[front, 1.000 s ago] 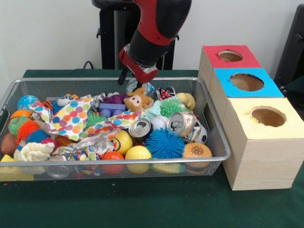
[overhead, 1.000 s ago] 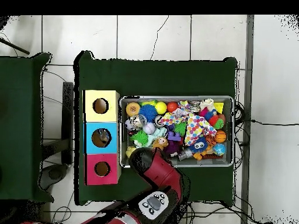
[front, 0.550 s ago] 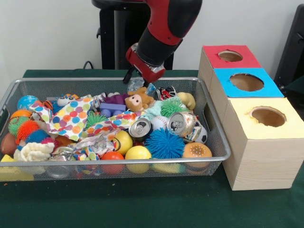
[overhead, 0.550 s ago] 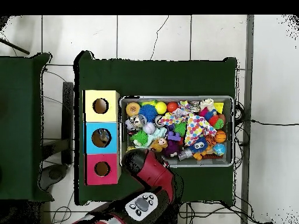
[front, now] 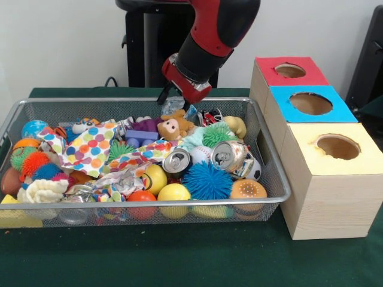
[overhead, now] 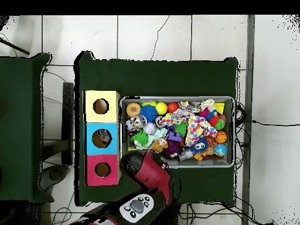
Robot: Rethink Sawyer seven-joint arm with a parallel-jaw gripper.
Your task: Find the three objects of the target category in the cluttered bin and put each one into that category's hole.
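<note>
We see the pincer (front: 173, 103) hanging over the far rim of the wire bin (front: 272, 173), and it is open and empty, with a crumpled clear plastic piece (front: 177, 105) just below its fingers; whether the piece is clear of the toys below we cannot tell. In the overhead view the arm (overhead: 146, 176) covers the bin's corner at about seven o'clock, near the red box (overhead: 102, 170).

Just below the pincer in the front view lies a brown plush monkey (front: 175, 126), with a purple block (front: 142, 133) at its nine o'clock and a green spiky ball (front: 216, 135) at its three o'clock. Two drink cans (front: 176, 161) lie mid-bin beside a blue spiky ball (front: 207, 180). A polka-dot cloth (front: 90, 149) spreads across the left half.

On the green surface (front: 179, 257), three boxes stand in a row touching the bin's side: the red one, a blue box (front: 308, 103) and a yellow box (front: 335, 149), each with a round hole on top.
</note>
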